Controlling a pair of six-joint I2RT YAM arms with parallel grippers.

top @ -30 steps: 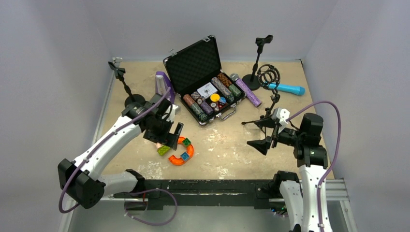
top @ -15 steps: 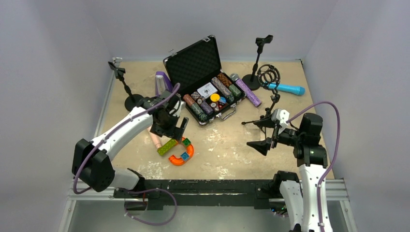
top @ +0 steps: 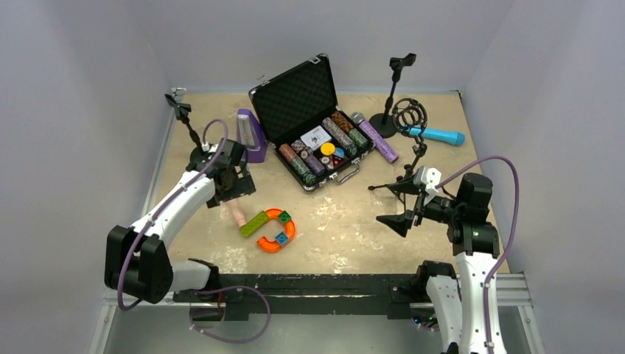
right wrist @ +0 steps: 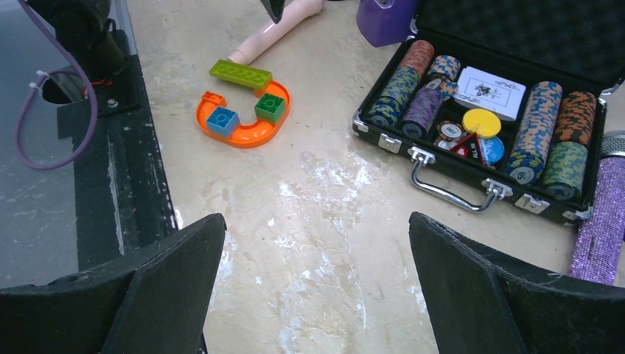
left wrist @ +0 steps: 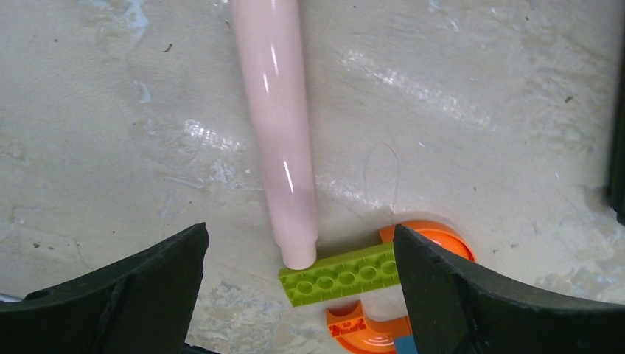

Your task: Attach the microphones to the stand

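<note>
**Left arm swings back over the pink microphone, nothing mounted yet**

Over the last second the left arm (top: 188, 203) moves out of the middle of the overhead frame, away from the orange toy track (top: 278, 231), toward the left, while the right arm (top: 472, 221) holds its place. The task looks barely begun, with all three microphones lying on the tabletop (top: 332, 221). The pink microphone (left wrist: 276, 133) lies left of centre, its handle end right at a green brick (left wrist: 343, 274). The purple microphone (top: 376, 138) rests beside the open chip case (top: 313, 125) in the upper middle, and the cyan microphone (top: 440, 135) lies at the upper right. The left stand (top: 190, 135), the rear stand (top: 392, 90) and the ring mount (top: 409, 116) all appear empty, so three pickups and three placements remain.

The left jaws hang spread wide, pointing down, straddling the pink handle's lower end without touching it. The right jaws, also released and holding nothing, hover high at the right of the frame, aimed across the tabletop toward the case
</note>
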